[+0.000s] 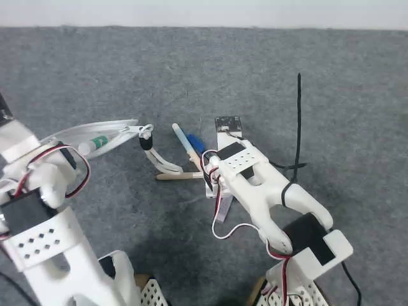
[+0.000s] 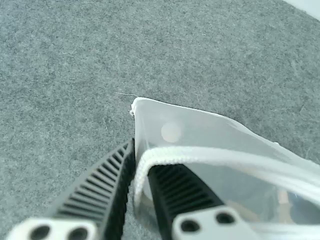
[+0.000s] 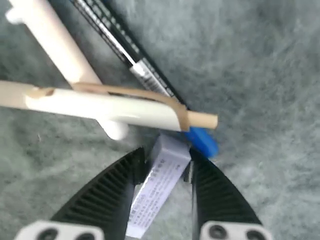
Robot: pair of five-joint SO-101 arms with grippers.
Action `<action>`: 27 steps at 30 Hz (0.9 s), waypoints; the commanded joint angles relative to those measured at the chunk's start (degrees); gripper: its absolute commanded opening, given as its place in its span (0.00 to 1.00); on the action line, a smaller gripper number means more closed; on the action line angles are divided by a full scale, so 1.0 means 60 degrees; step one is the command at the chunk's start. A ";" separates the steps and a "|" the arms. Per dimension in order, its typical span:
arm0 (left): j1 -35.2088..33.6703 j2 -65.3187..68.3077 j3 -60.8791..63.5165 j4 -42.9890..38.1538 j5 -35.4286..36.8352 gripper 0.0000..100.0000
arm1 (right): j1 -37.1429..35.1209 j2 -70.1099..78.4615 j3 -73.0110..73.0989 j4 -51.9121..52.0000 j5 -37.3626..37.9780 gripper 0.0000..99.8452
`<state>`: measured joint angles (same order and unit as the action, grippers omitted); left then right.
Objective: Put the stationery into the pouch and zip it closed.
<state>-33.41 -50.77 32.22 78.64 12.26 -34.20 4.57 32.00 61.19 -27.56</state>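
We see the left hand (image 2: pixel 141 166) clamped on the zipper rim of the clear pouch (image 2: pixel 215 145), held at the left of the grey surface (image 1: pixel 287 76) with a marker (image 1: pixel 95 143) inside. The right hand (image 3: pixel 166 156) straddles a white labelled block (image 3: pixel 159 180) at mid-surface. Just beside it lie 2 cream pens (image 3: pixel 100 105) and a black pen (image 3: pixel 120 45).

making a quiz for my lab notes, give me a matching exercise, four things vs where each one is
Things:
1 pouch
2 green-labelled marker
3 white labelled block
4 black cable

Places:
a inside the pouch
b stretched across the carpet
c clamped by the left gripper
d between the right gripper's fingers

Pairs: 1-c, 2-a, 3-d, 4-b
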 commanded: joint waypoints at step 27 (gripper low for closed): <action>-0.0015 0.0015 -0.0652 -0.0352 0.0117 0.01 | -0.0652 -0.3919 -0.1421 0.3011 -0.0059 0.01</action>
<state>-33.32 -50.77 32.22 78.64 12.35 -35.60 -10.29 26.81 76.40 -27.56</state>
